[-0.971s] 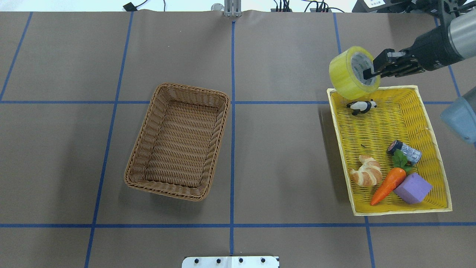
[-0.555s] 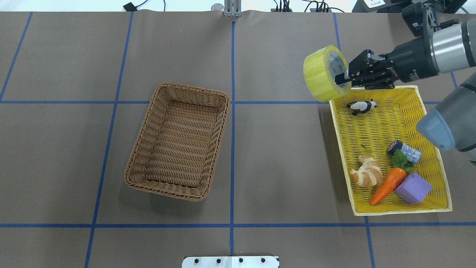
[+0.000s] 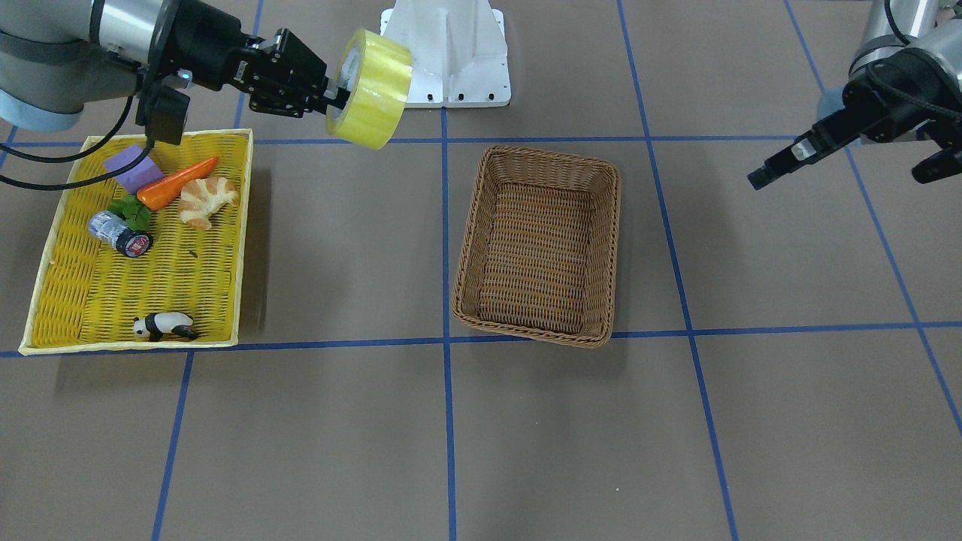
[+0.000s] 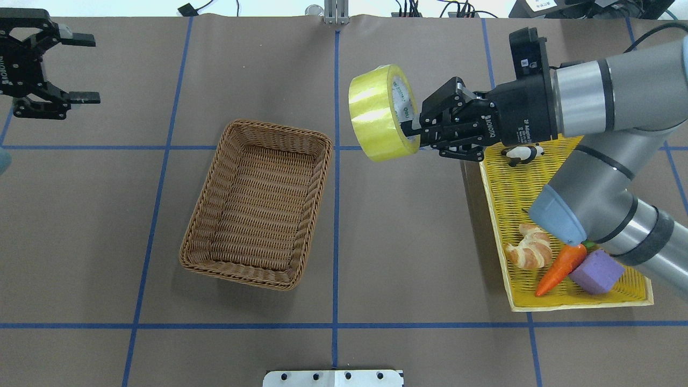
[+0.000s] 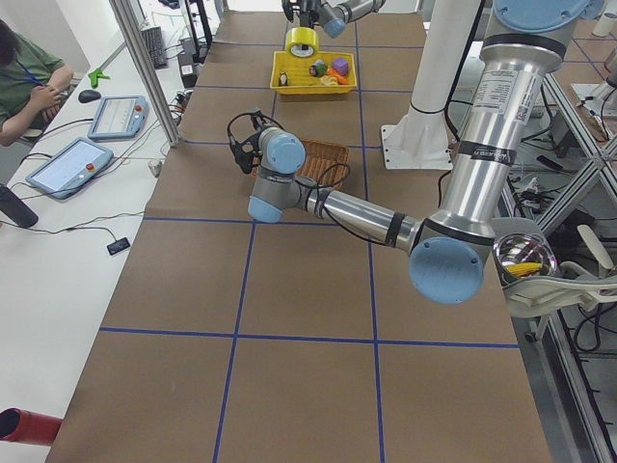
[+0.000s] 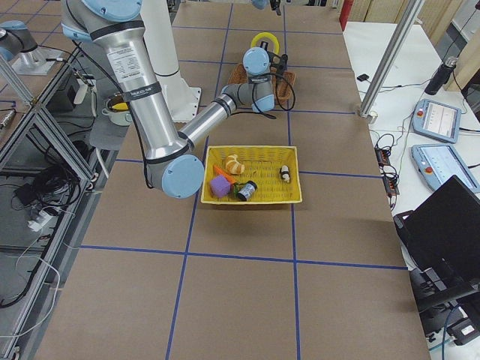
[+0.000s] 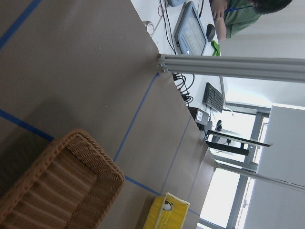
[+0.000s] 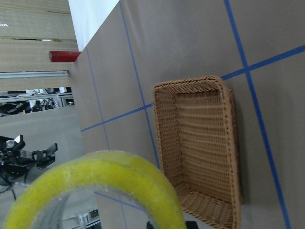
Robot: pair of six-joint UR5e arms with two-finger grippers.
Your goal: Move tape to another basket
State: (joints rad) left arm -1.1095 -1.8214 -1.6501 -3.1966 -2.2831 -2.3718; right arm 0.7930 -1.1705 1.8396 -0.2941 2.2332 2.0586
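Note:
The yellow-green tape point(image 4: 376, 110) hangs in the air on its edge, held by my right gripper point(image 4: 413, 129), which is shut on the roll's wall with one finger inside the whitish core. The tape is over the table between the yellow tray and the brown wicker basket point(image 4: 258, 204), just right of the basket's far corner. It also shows in the front view point(image 3: 373, 86) and fills the lower left of the right wrist view point(image 8: 105, 186), with the basket point(image 8: 200, 143) beyond it. The basket is empty. My left gripper point(image 4: 88, 67) is open and empty at the far left.
The yellow tray point(image 4: 580, 306) at the right holds a panda figure point(image 4: 521, 153), a croissant point(image 4: 529, 250), a carrot point(image 4: 559, 269) and a purple block point(image 4: 596, 271). A silver cylinder point(image 3: 120, 233) lies in it too. My right arm crosses above the tray.
My right gripper has carried the tape left, from over the tray's far corner out over the table towards the brown basket. My left gripper has come into the overhead view.

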